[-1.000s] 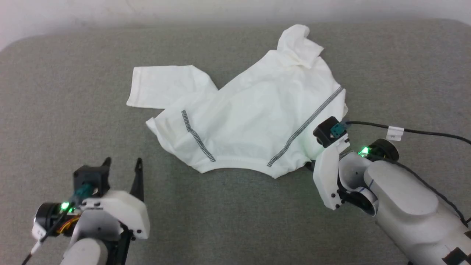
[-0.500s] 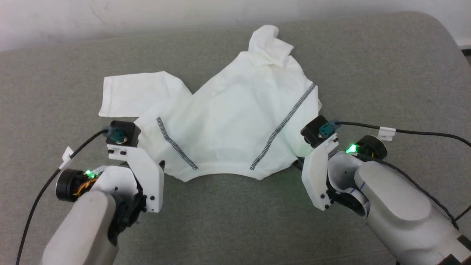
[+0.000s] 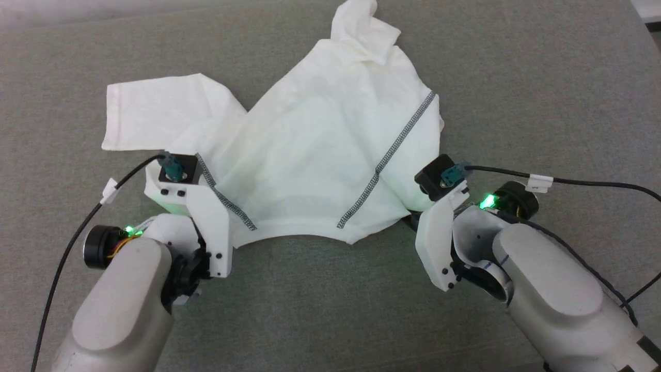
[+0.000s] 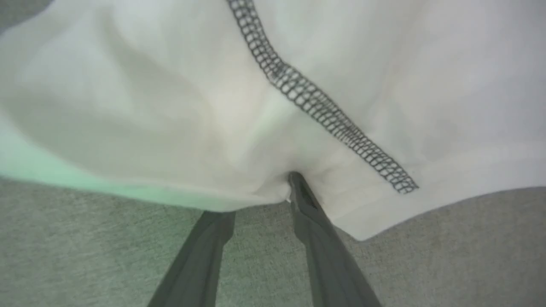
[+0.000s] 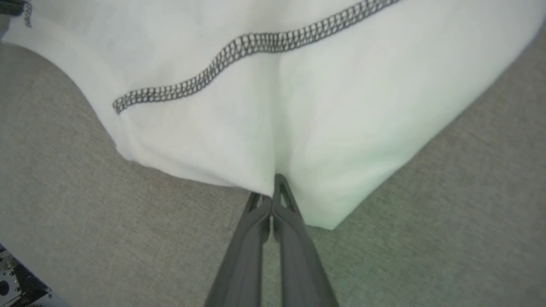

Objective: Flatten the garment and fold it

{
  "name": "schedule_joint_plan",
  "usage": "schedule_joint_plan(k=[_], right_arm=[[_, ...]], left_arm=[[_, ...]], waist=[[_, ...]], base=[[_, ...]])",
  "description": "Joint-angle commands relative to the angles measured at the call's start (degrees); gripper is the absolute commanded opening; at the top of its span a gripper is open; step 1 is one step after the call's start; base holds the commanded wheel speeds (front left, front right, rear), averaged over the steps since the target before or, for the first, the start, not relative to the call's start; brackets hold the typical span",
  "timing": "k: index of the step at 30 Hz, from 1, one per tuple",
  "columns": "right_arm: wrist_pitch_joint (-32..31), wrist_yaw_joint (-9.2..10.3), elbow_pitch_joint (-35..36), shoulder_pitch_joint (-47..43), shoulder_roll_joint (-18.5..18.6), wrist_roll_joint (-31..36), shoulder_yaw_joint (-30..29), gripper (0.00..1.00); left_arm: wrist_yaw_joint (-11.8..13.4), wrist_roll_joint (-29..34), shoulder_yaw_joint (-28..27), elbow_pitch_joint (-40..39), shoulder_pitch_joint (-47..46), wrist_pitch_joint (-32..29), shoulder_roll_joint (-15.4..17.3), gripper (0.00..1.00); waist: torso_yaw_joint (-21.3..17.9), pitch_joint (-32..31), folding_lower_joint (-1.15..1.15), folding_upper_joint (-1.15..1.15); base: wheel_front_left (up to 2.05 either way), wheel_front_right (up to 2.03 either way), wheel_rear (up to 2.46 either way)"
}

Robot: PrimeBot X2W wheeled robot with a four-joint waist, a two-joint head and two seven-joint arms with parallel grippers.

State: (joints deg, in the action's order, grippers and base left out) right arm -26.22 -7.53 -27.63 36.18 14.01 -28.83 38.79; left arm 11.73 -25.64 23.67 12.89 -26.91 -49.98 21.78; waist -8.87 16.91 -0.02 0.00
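1. The shirt (image 3: 320, 155) lies rumpled in the middle of the grey pad (image 3: 516, 77), with its hem (image 3: 289, 235) toward the near edge. My left gripper (image 4: 260, 194) is at the hem's left corner with its fingers parted, one on top of the cloth and one slipped beneath. Nothing is clamped there yet. If I pull before it bites, that corner will likely slide out and only the right side will travel.
2. I cannot tell how many layers sit between those left fingers. Catching a single layer would peel front from back rather than spread the shirt.
3. My right gripper (image 5: 273, 187) is clenched on the shirt's right hem corner, but the pinch sits at the very fingertips. A sharp tug toward the near edge could strip the thin cloth free.
4. The sleeve (image 3: 155, 108) reaches toward the left edge and is partly overlapped by the body. A lump (image 3: 361, 31) is bunched at the far edge. I doubt dragging alone would open either, and it may crease them deeper.
5. An uneven pull between the two sides would skew the shirt on the pad and set every later fold off square.
6. The right wrist's cable (image 3: 594, 182) trails over the pad near the shirt, so a wide sweep could snag it.
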Motion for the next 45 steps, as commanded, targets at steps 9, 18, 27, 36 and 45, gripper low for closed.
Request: schedule_joint_plan(k=[9, 18, 27, 36, 45], right_arm=[[-0.5, 0.04, 2.3, -3.4, -0.5, 1.6, -2.5, 0.00], [3.0, 0.04, 7.2, -7.1, 0.1, 1.5, -6.7, 0.00], [3.9, 0.04, 21.2, -6.1, 2.1, 0.4, -12.5, 0.00], [4.4, 0.04, 31.4, 8.9, 4.8, -3.9, -18.2, 0.00], [4.9, 0.04, 22.7, 34.0, 10.2, -11.9, -17.6, 0.00]], left_arm=[[2.0, -0.4, 1.0, 1.6, 6.1, 5.1, -2.2, 0.00], [4.5, 3.2, -1.7, -14.9, 12.7, 15.6, 2.9, 0.00], [4.0, 5.5, -5.1, -32.2, 12.1, 15.6, 10.0, 0.00], [-2.7, 5.5, -8.6, -36.2, -7.3, 15.6, 14.3, 0.00], [-9.2, 6.3, -5.5, -19.3, -36.1, 11.5, 11.5, 0.00]], waist=[[-0.4, -1.0, 0.02, 0.00], [1.7, -7.8, 0.02, 0.00], [2.4, -13.1, 0.02, 0.00], [2.4, -12.3, 0.02, 0.00], [2.8, -4.9, 0.02, 0.00]], base=[[0.00, 0.00, 0.00], [0.00, 0.00, 0.00], [0.00, 0.00, 0.00], [0.00, 0.00, 0.00], [0.00, 0.00, 0.00]])
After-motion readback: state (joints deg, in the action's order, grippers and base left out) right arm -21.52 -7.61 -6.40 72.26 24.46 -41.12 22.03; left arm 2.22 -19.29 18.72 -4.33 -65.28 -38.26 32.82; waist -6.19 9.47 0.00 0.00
